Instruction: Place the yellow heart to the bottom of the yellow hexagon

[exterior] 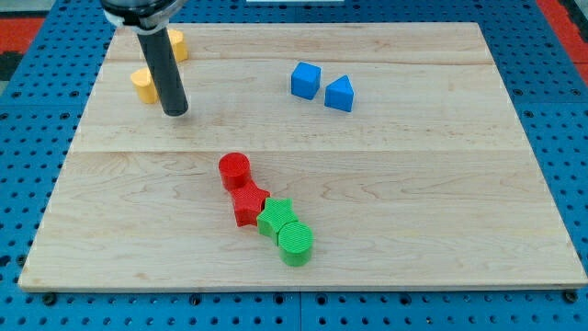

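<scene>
Bench (413,184): pale wooden planks with visible grain, lying on blue pegboard (570,119).
Our rod: smooth, dark, straight; my tip (175,112) rests on the wood.
Fingers: we have none, so nothing is held.
Yellow blocks: one (142,85) just left of the rod, apparently touching it; another (177,43) behind the rod, toward the view's top. We cannot tell heart from hexagon.
Blue: cube (306,79) beside wedge-like block (339,94).
Centre chain, ridged tops: red cylinder (235,170), red star (248,203), green star (276,218), green cylinder (296,243).
</scene>
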### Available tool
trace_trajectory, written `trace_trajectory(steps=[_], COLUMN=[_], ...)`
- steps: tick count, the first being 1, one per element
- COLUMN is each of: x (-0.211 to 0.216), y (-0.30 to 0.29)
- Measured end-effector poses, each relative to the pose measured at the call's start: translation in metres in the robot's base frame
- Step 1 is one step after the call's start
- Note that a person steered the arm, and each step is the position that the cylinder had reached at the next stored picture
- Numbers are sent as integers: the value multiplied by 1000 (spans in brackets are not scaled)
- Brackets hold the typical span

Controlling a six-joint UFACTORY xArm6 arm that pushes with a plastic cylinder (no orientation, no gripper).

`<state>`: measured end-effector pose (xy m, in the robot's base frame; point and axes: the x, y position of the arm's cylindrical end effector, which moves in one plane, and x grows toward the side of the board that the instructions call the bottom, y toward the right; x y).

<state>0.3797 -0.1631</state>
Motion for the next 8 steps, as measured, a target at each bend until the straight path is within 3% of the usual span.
trace_trajectory(steps=[1, 2, 3, 4, 5, 6, 7, 8], x=[-7, -62, -72, -18, -25, -90, -99, -44], y=[-31, -30, -11, -15, -93, -75, -50, -52])
